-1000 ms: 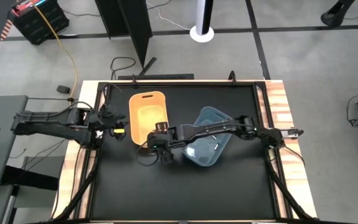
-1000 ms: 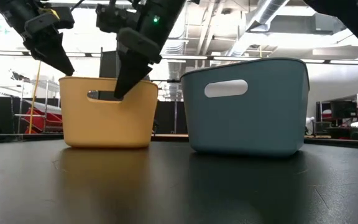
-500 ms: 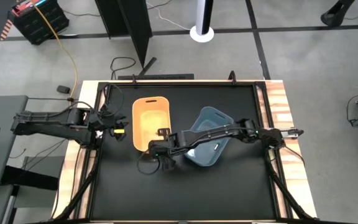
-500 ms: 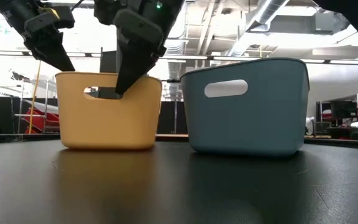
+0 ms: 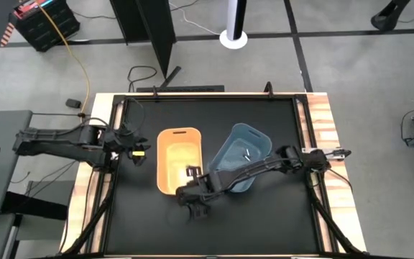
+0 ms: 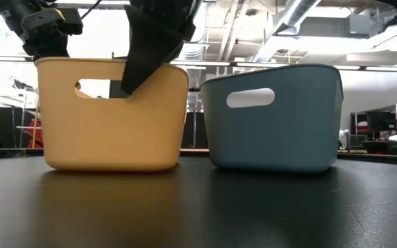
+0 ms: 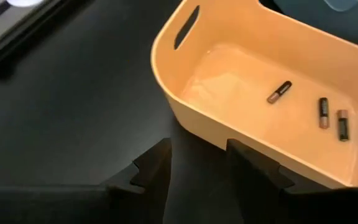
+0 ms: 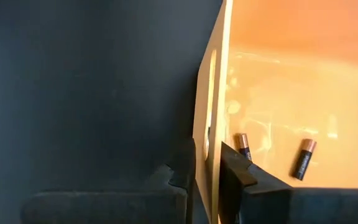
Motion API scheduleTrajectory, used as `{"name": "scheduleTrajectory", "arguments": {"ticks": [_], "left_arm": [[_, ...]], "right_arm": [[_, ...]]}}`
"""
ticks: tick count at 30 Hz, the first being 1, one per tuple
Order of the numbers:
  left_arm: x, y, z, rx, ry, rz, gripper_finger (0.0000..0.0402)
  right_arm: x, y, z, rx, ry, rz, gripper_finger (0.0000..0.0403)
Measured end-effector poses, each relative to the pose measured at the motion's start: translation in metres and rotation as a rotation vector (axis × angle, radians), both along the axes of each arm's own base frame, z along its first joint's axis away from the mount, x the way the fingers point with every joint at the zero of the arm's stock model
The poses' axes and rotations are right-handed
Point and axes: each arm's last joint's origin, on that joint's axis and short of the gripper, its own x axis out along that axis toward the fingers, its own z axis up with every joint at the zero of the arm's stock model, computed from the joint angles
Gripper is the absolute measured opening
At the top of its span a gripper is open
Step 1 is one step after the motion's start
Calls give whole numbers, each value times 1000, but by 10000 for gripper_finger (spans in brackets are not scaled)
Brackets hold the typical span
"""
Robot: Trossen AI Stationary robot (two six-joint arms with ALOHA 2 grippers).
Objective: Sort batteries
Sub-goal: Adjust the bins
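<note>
A yellow bin (image 5: pixel 180 160) stands on the black table with a blue bin (image 5: pixel 241 155) to its right. Several dark batteries with copper ends (image 7: pixel 323 112) lie on the yellow bin's floor; two also show in the right wrist view (image 8: pixel 303 158). Pale batteries (image 5: pixel 244 152) lie in the blue bin. My right gripper (image 5: pixel 191 180) is shut on the yellow bin's near end wall. My left gripper (image 5: pixel 138 152) is open and empty just left of the yellow bin; its fingers (image 7: pixel 248 163) point at the bin's side wall. My right gripper pinches the yellow bin's near end wall (image 8: pixel 205 163), the one with the handle slot (image 8: pixel 211 93), one finger inside the bin and one outside. The fingers (image 6: pixel 138 65) slant down from above over the rim. The bin stands upright with its bottom on the table.
The blue bin (image 6: pixel 274 117) stands close to the yellow bin's right side, a narrow gap between them. The right arm (image 5: pixel 279 160) reaches over the blue bin. Black cables (image 5: pixel 165 183) lie near the gripper. Bare black table (image 5: pixel 264 223) lies toward the near edge.
My right gripper has gone toward the table's near edge and a little right, keeping its hold on the yellow bin. The bin has slid along the table with it, upright, and now stands nearer the front, beside the blue bin.
</note>
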Motion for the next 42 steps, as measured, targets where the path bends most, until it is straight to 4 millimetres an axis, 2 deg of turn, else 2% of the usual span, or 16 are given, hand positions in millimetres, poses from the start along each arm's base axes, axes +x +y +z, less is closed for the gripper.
{"name": "scheduleTrajectory", "arguments": {"ticks": [5, 10, 13, 16, 24, 28, 31, 36, 42], "left_arm": [[5, -3, -3, -8, 21, -17, 148], [11, -8, -6, -22, 43, -30, 148], [13, -11, -7, -29, 49, -43, 148], [15, -15, -7, -27, 31, -62, 148], [15, -25, -4, -7, -6, -102, 148], [15, -28, -4, 6, -11, -110, 148], [14, -30, -4, 14, -15, -117, 148], [14, -33, -4, 27, -19, -127, 148], [14, -36, -3, 42, -30, -137, 148]], "right_arm": [[-3, 15, 1, -21, -29, 16, 101], [-4, 23, 12, -45, -72, 16, 184], [-8, 27, 21, -128, -91, -5, 235], [-13, 27, 36, -214, -97, -45, 264], [-44, 12, 63, -250, 13, -229, 275], [-64, 12, 79, -246, 29, -322, 275], [-75, 14, 83, -213, 66, -378, 275], [-80, 19, 74, -138, 172, -421, 275], [-79, 8, 44, -140, 275, -486, 275]]}}
